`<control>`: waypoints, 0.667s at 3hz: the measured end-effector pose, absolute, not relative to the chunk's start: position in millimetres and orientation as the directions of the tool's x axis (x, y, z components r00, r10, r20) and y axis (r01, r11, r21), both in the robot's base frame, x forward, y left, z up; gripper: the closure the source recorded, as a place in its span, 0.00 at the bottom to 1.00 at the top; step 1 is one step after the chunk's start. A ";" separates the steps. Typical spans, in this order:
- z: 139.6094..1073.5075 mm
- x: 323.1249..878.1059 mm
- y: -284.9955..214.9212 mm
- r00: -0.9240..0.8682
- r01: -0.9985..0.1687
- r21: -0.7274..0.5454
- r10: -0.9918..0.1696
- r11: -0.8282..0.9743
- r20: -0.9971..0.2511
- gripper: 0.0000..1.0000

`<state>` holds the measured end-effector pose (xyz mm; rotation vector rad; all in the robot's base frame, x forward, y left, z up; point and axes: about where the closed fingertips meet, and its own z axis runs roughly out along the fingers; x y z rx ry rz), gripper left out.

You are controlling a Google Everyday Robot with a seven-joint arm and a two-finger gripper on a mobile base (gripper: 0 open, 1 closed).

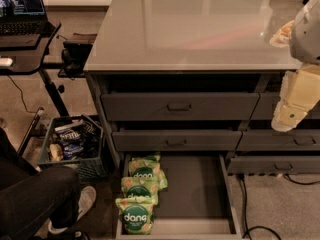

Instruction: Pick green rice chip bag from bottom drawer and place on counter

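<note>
The cream gripper [287,118] hangs at the right edge, just below the one counter [200,29]; it is open. Down-left, under two closed drawer fronts [180,106], the open bottom drawer [197,194] holds three green rice chip bags [136,216] along its left side.

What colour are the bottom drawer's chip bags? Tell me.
The chip bags are light green with a teal logo; camera view. The gripper hangs at right.
</note>
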<state>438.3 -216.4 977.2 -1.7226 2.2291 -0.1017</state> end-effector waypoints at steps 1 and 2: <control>976.9 438.2 -216.4 -0.221 -0.930 -0.249 -0.953 0.270 -0.208 0.00; 942.9 432.1 -224.2 -0.263 -0.932 -0.193 -0.939 0.307 -0.222 0.00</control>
